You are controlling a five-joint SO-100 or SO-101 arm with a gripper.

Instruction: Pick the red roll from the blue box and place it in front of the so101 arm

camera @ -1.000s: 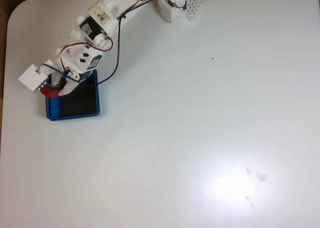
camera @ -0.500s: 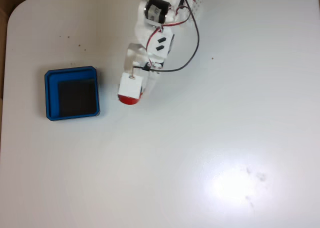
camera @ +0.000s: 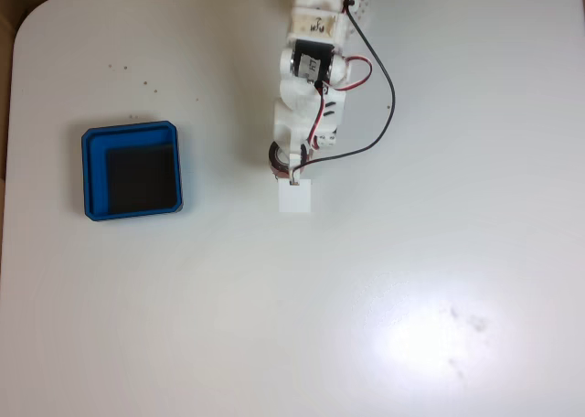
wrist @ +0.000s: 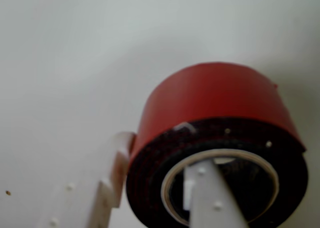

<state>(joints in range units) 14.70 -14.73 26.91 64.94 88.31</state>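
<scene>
The red roll (wrist: pixel 215 118) fills the wrist view, red side up, with its dark rim and pale core facing the camera. My gripper (wrist: pixel 160 153) is shut on the roll's wall, with one white finger (wrist: pixel 207 198) inside the core and the other finger (wrist: pixel 107 183) outside on the left. In the fixed view the so101 arm (camera: pixel 311 69) reaches down from the top edge, and a sliver of the roll (camera: pixel 275 157) shows beside the gripper (camera: pixel 285 165). The blue box (camera: pixel 132 207) lies far to the left with nothing on its black floor. Whether the roll touches the table cannot be told.
The white table (camera: pixel 411 252) spreads wide to the right of the arm and below it, with glare at the lower right. A white block (camera: pixel 294 197) on the wrist sticks out below the gripper. The table's rounded corner and brown floor are at the upper left.
The arm has swung from over the blue box to the right, carrying the red roll out of it, and now points straight down from its base. The box is left bare.
</scene>
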